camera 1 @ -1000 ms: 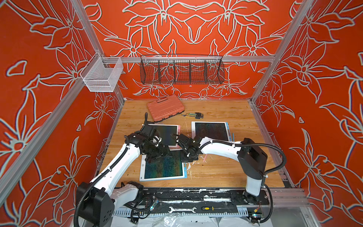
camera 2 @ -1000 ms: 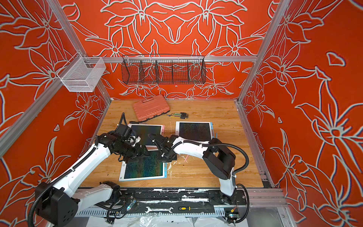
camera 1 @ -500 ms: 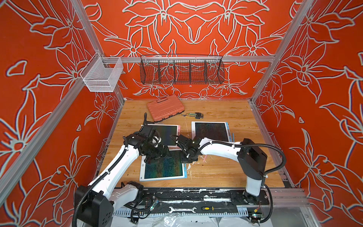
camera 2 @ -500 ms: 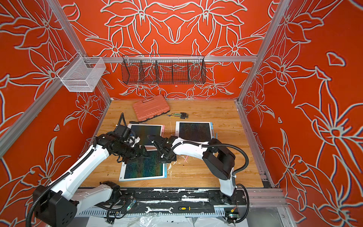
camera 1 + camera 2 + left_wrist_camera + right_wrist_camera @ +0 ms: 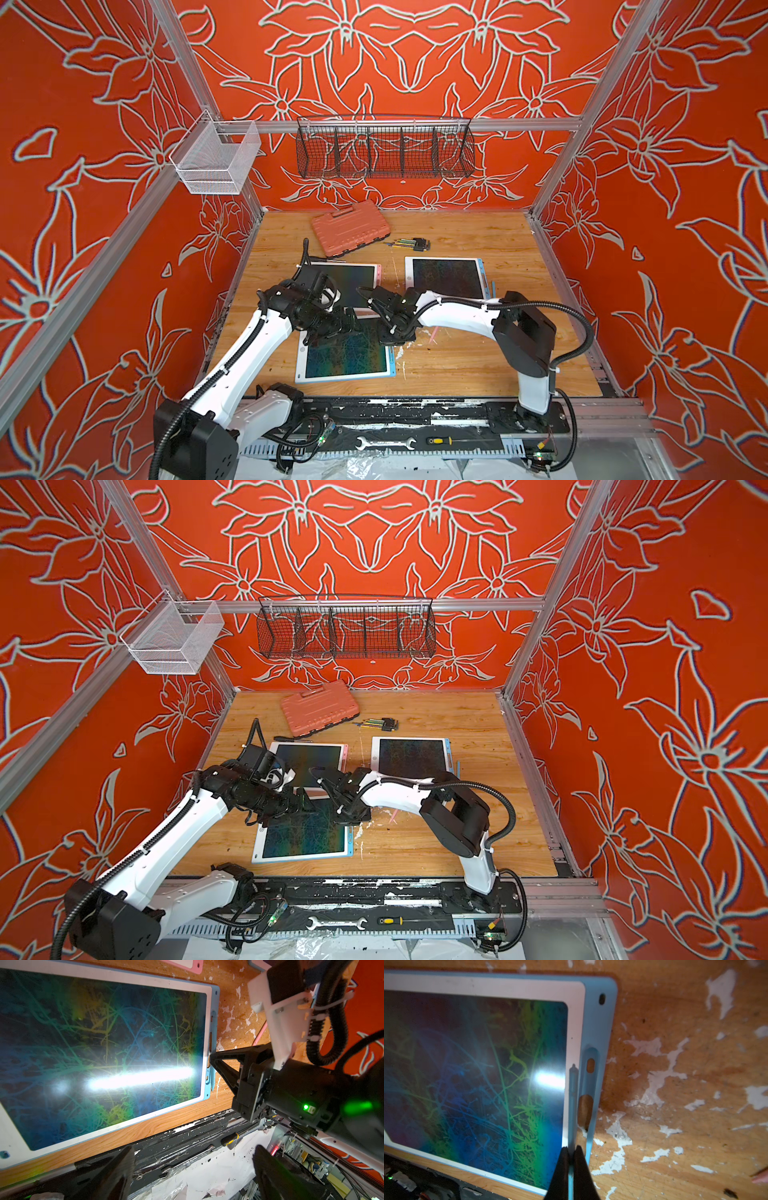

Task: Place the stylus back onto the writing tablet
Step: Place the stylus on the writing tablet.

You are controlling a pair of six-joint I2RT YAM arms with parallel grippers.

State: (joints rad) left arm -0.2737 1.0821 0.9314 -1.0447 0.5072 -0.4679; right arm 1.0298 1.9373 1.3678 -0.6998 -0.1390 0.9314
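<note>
The writing tablet [image 5: 301, 365] with a blue frame and a scribbled dark screen lies at the front of the wooden floor, also seen in a top view [image 5: 257, 848]. My right gripper [image 5: 572, 1150] is shut on the thin blue stylus [image 5: 572, 1093]. It holds the stylus low along the tablet's right bezel, just beside the empty stylus slot [image 5: 588, 1084]. In the left wrist view the stylus [image 5: 212, 1081] runs along that edge under the right gripper's tips. My left gripper [image 5: 192, 1153] stands open and empty above the tablet's back-left part.
A pink-framed tablet [image 5: 353, 278] and another blue-framed one [image 5: 446, 276] lie behind. An orange tool case [image 5: 349, 226] and hex keys [image 5: 409, 244] sit further back. A pink stylus [image 5: 432, 334] lies on the wood to the right. A wrench [image 5: 382, 442] rests on the front rail.
The left arm has shifted very slightly. The right gripper stays at the tablet's right edge, still shut on the stylus.
</note>
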